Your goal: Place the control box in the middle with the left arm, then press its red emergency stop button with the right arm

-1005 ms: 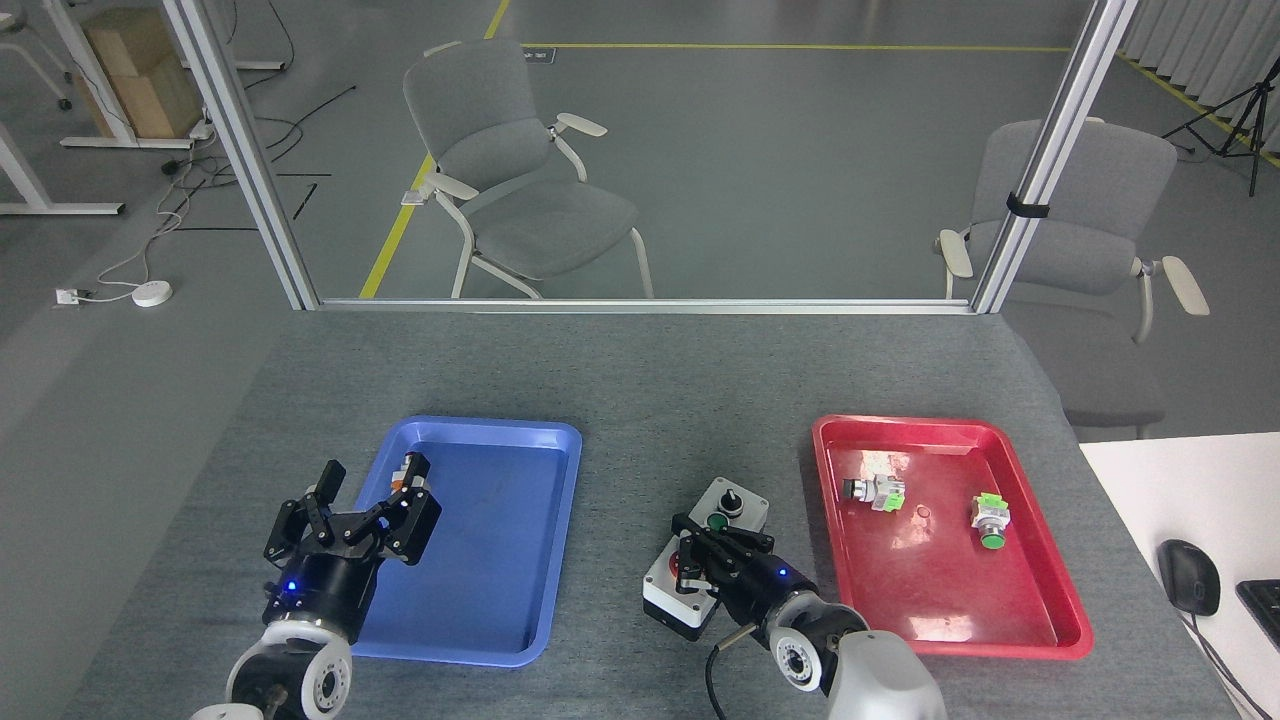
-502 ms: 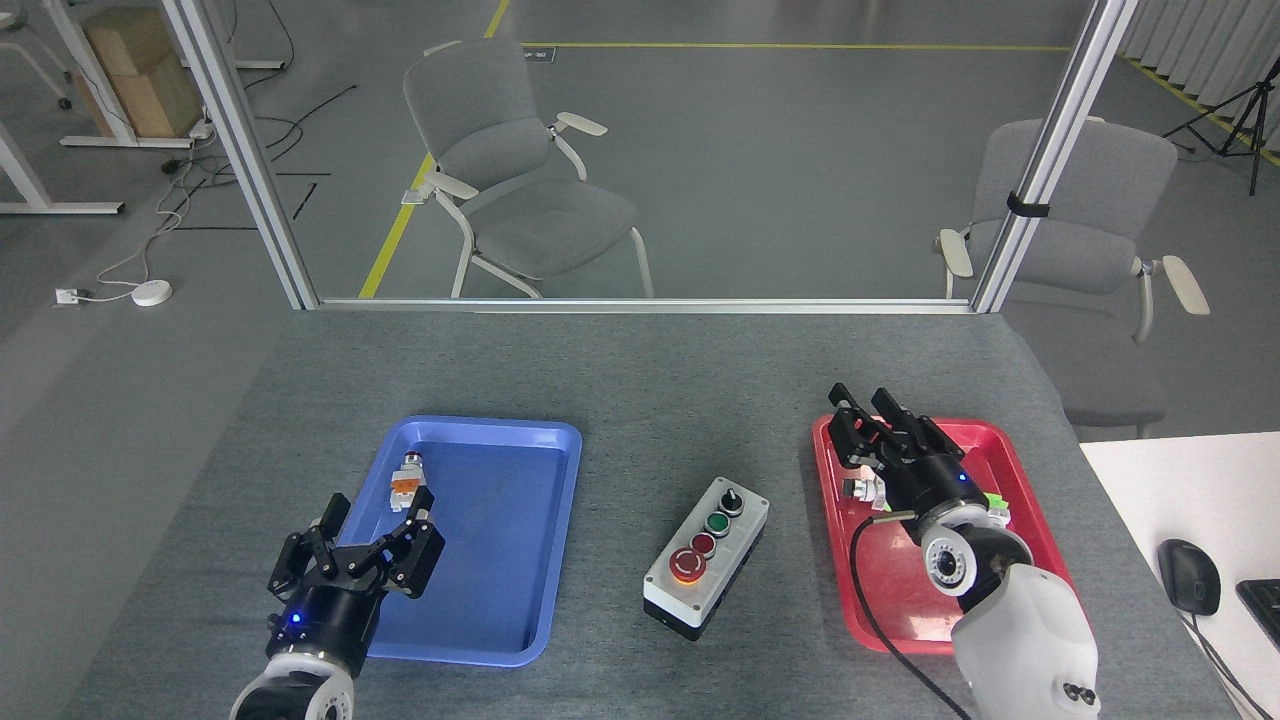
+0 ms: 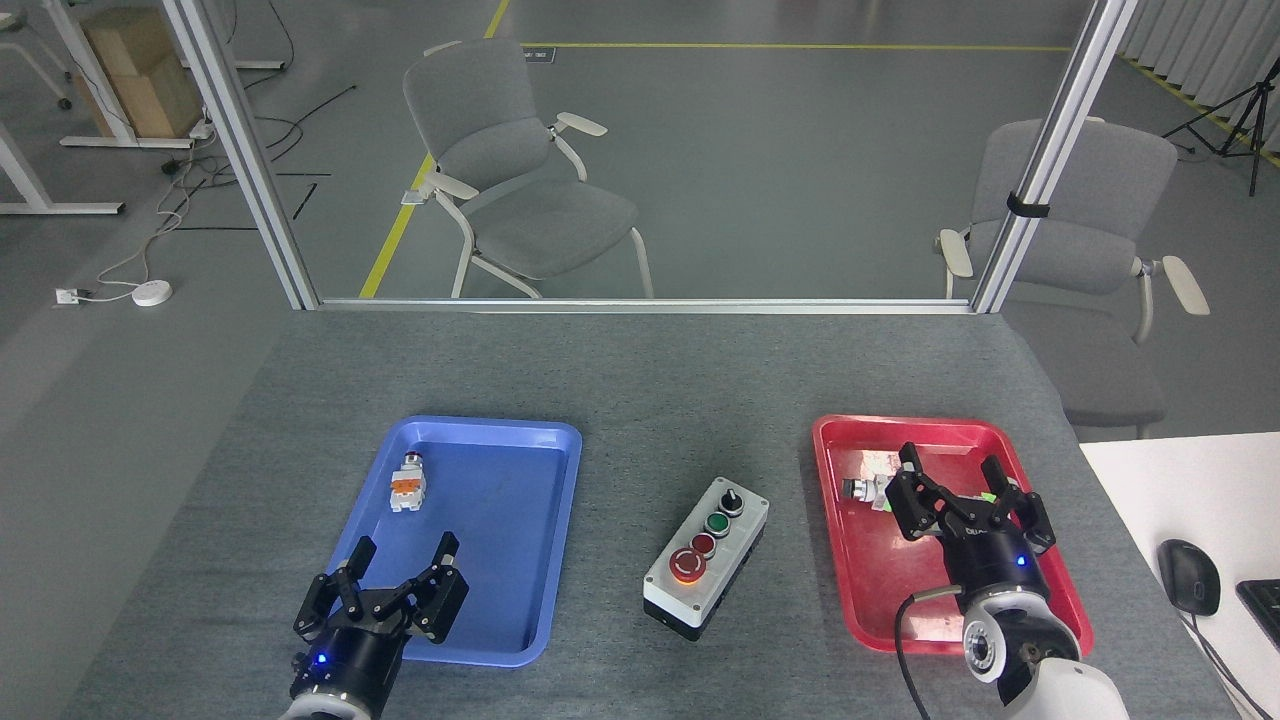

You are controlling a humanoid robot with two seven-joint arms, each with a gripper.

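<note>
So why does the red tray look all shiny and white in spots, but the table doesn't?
In the head view, the red tray is glossy, so overhead light bounces off as pale glare patches on its floor; the blue tray shows only a faint sheen, and the felt-like tabletop is matte, so no glare. The picture is sharp, with soft shadows.

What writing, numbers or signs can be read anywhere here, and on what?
No words or numbers are legible.
Red emergency stop button on the control box: white arrow marks, no readable text.
Floor sign beyond the table: too small to read.
</note>
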